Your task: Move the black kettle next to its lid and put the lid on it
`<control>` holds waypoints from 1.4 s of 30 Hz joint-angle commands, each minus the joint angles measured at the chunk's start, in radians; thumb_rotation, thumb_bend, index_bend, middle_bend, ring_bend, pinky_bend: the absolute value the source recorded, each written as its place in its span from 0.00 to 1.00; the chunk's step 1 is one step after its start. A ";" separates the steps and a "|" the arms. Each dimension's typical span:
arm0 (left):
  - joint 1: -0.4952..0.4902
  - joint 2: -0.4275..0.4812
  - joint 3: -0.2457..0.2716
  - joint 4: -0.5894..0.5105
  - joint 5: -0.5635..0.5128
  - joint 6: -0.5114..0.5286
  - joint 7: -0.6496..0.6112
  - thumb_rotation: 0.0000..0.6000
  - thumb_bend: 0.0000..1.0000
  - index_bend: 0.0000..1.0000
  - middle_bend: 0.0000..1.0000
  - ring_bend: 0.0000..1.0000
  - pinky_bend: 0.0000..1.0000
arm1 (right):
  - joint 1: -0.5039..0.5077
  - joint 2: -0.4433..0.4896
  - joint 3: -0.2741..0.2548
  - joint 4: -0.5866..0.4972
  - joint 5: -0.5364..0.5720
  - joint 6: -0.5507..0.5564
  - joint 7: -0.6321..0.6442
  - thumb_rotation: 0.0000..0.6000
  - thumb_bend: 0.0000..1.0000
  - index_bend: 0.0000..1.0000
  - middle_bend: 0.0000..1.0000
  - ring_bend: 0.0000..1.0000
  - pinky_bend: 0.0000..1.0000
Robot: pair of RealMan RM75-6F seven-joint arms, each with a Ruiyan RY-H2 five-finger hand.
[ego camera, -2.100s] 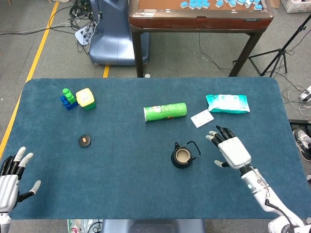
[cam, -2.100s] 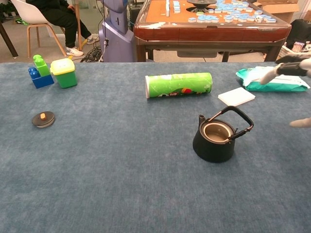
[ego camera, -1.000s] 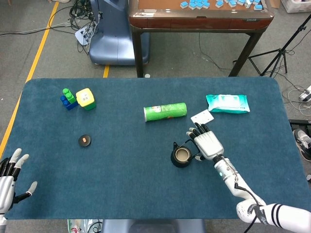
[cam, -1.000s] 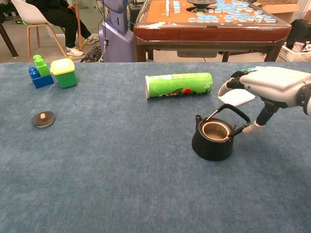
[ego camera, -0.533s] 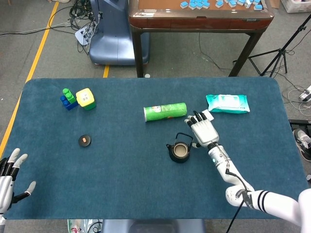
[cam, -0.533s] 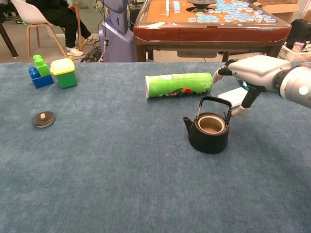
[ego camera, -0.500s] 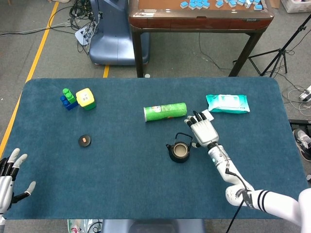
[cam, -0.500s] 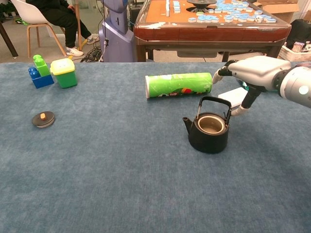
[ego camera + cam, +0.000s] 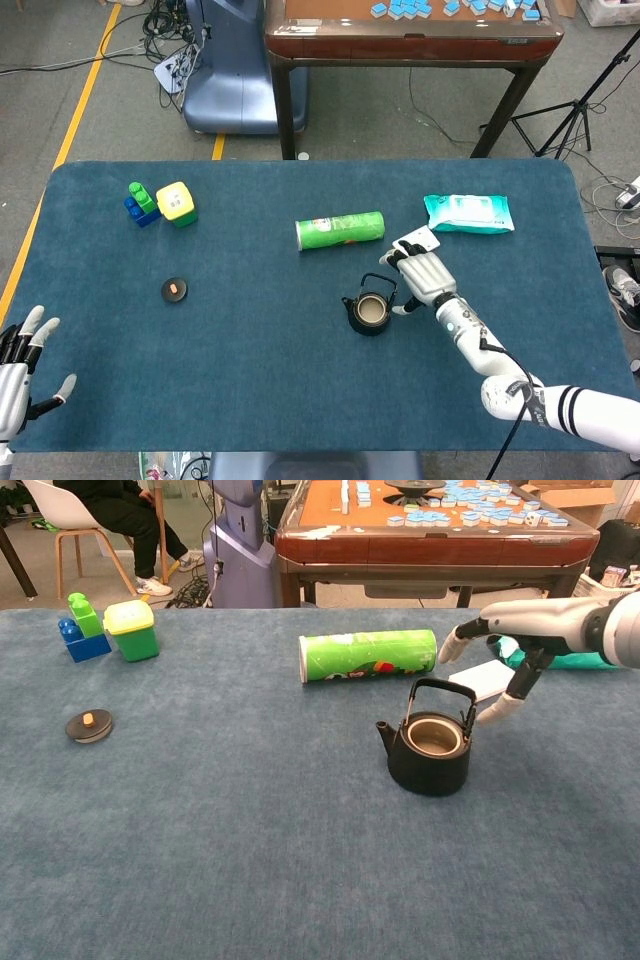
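Since half a second ago the right hand (image 9: 520, 630) has stayed close to the black kettle (image 9: 430, 748) — its fingers spread, holding nothing, just right of the handle; the kettle itself has not moved. Far left, the left hand (image 9: 18, 372) hangs open at the table (image 9: 300, 390) edge. The lid (image 9: 88, 725), black with an orange knob, lies well left of the kettle. The kettle stands upright mid-table, uncovered, spout pointing left, bail handle raised, just in front of the green can (image 9: 367, 654).
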 commanded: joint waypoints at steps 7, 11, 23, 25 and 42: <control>0.000 0.000 0.000 0.002 0.001 0.000 -0.003 1.00 0.29 0.12 0.00 0.00 0.00 | 0.075 -0.029 -0.031 0.032 0.100 -0.014 0.000 1.00 0.10 0.28 0.19 0.01 0.10; 0.000 0.000 -0.001 0.005 0.002 -0.001 -0.003 1.00 0.29 0.12 0.00 0.00 0.00 | 0.112 -0.038 -0.051 0.045 0.156 -0.022 -0.018 1.00 0.10 0.29 0.19 0.01 0.10; 0.007 -0.002 -0.001 0.016 -0.002 0.007 -0.016 1.00 0.29 0.12 0.00 0.00 0.00 | 0.157 -0.052 -0.089 0.044 0.207 -0.020 0.015 1.00 0.12 0.37 0.19 0.01 0.10; 0.006 -0.002 -0.001 0.017 0.000 0.006 -0.017 1.00 0.29 0.12 0.00 0.00 0.00 | 0.144 -0.039 -0.084 0.027 0.181 -0.008 0.045 1.00 0.14 0.40 0.19 0.01 0.10; -0.001 -0.003 -0.001 0.012 0.004 -0.002 -0.011 1.00 0.29 0.12 0.00 0.00 0.00 | 0.096 -0.017 -0.081 -0.047 0.048 0.077 0.151 1.00 0.37 0.58 0.27 0.01 0.10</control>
